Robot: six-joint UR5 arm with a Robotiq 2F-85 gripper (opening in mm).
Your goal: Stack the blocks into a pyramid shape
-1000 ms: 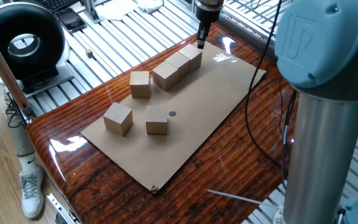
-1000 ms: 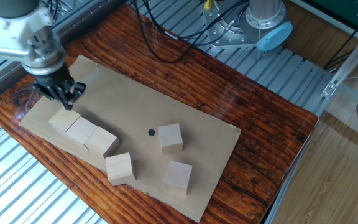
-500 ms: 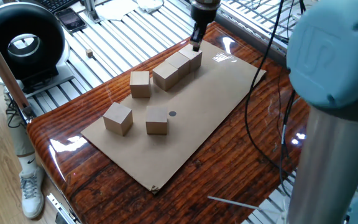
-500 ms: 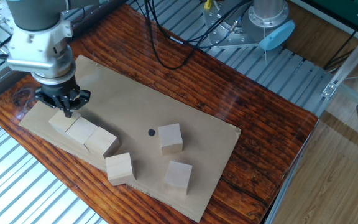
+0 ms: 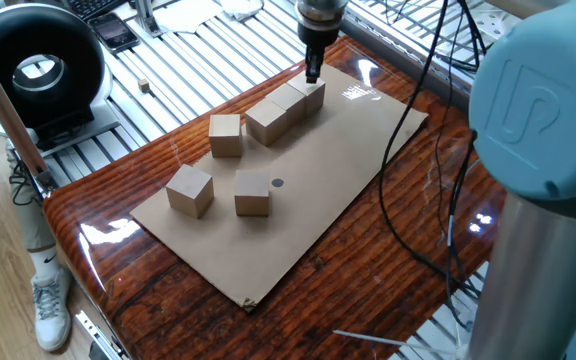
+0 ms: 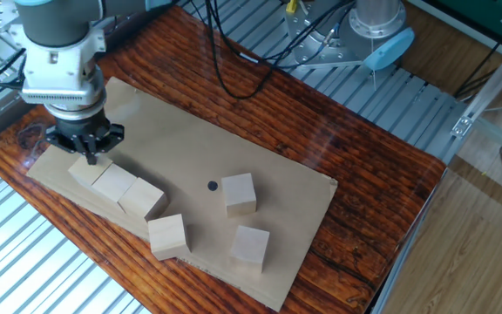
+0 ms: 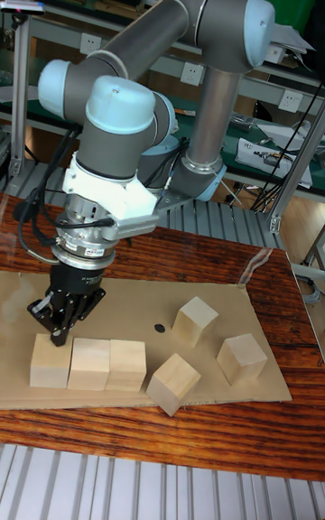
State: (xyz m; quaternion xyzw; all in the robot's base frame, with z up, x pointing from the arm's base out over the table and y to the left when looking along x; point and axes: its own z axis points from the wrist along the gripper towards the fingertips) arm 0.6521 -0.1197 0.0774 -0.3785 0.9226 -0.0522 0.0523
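Three tan blocks stand touching in a row on the cardboard sheet [image 5: 348,150]: the end block [image 5: 311,92] [image 6: 86,171] [image 7: 51,363], the middle block [image 5: 288,103] [image 6: 114,184] [image 7: 89,364] and the third block [image 5: 266,122] [image 6: 143,198] [image 7: 126,365]. Three loose blocks lie apart: one [image 5: 225,135] [image 6: 168,235], another [image 5: 190,190] [image 6: 251,245] and one [image 5: 253,193] [image 6: 239,193]. My gripper [image 5: 313,76] [image 6: 90,156] [image 7: 59,334] is shut with nothing in it. Its tips are at the far top edge of the end block. No pyramid shape stands.
A small black dot [image 5: 277,183] marks the cardboard. A black ring-shaped device [image 5: 36,70] and a tiny wooden cube [image 5: 144,87] sit on the slatted bench at the left. Cables [image 6: 234,61] trail over the table's far side toward the arm base [image 6: 373,26].
My gripper has moved up and in from beyond the row's end to the end block's far top edge. The blocks have not shifted.
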